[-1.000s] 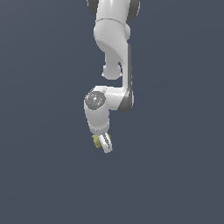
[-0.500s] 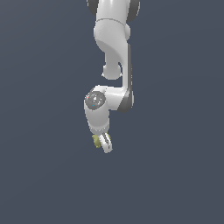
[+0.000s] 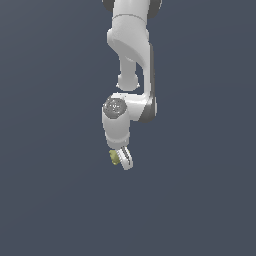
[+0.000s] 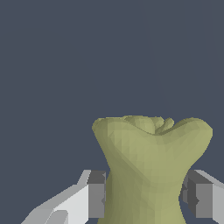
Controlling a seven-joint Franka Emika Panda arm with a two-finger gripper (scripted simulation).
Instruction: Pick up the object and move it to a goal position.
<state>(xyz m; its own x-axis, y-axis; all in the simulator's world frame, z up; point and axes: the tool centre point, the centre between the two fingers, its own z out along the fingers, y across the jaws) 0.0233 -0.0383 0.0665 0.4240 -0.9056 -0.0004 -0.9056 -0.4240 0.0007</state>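
From the wrist camera I see the gripper [image 4: 146, 199] clamped on the object [image 4: 148, 166], an olive-yellow, matte, lumpy piece that narrows like a waist between the two grey pads [image 4: 97, 194] and flares out beyond them into a wide, lobed head with a dimpled crown. One pad presses its flank at about 8 o'clock of the picture, the other at about 4 o'clock, both touching the piece, so the pincer is grasping the object and not merely closed. Behind it I see only a flat slate-grey backdrop. In the exterior view the gripper [image 3: 122, 159] hangs at the low end of the white arm [image 3: 131, 60], pointing down and tilted slightly toward 5 o'clock. The object [image 3: 114, 158] shows there as a small yellow-green speck at the fingers, on the 9 o'clock side of the gripper, partly hidden by the white finger [image 3: 126, 159]. Above it sits the round wrist joint [image 3: 115, 106] with its grey cap, and from there the arm climbs toward 12 o'clock and leaves the frame. The object hangs in the grip against the same plain dark grey field; I cannot tell how far it is from any surface.
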